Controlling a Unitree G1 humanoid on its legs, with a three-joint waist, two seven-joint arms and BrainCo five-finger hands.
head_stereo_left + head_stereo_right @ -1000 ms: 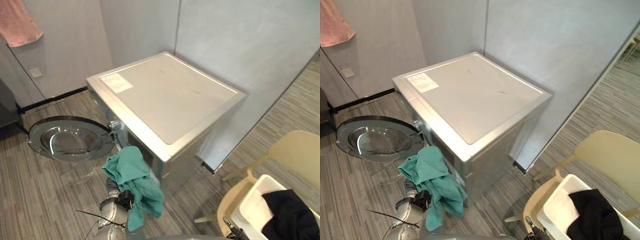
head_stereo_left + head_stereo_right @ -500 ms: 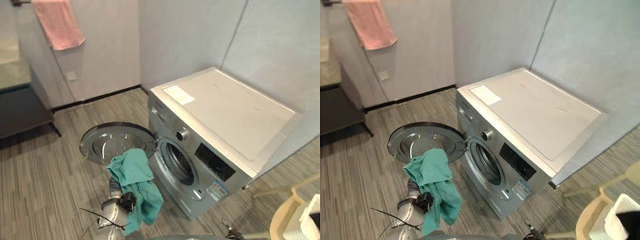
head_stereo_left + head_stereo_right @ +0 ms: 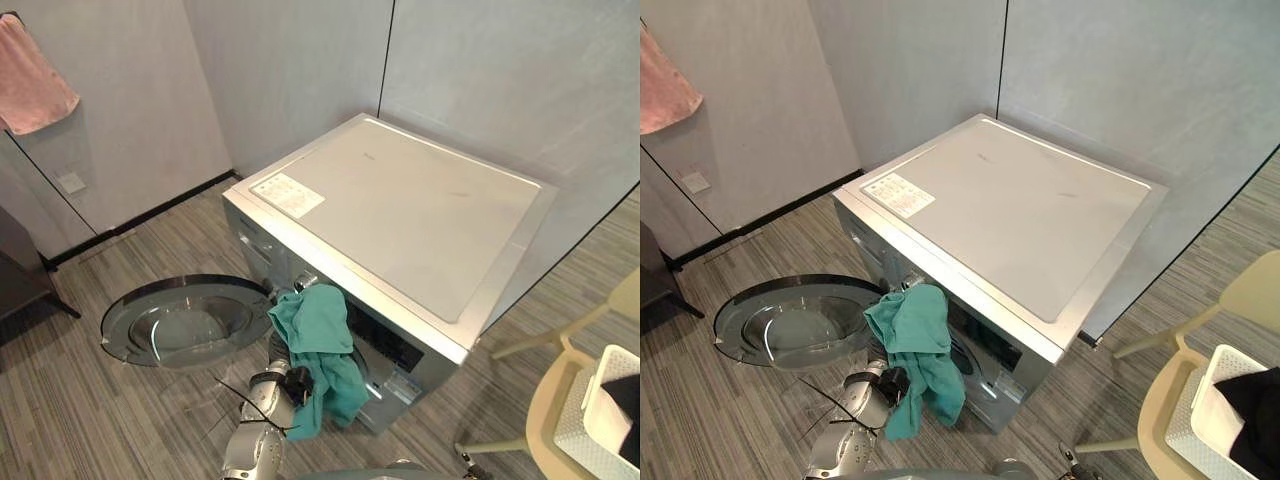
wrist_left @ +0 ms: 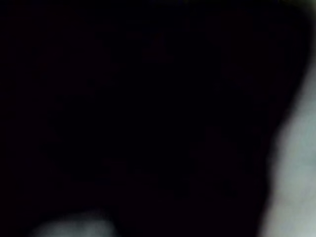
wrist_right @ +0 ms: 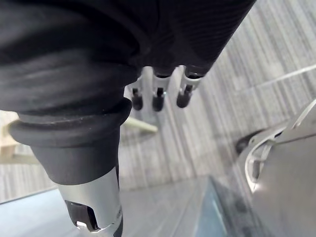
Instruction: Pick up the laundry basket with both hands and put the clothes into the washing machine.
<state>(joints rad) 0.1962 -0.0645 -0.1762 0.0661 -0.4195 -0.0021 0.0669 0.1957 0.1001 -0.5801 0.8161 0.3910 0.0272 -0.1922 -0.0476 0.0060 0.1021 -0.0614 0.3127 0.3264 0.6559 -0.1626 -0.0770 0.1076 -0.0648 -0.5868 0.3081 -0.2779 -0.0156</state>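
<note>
grey striped floor carries the washing machine and a cream chair near it

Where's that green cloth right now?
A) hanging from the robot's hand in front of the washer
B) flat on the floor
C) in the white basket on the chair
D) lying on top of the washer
A: the teal cloth hangs from the left hand, clear of the floor, right at the washing machine front beside its open door.
</note>
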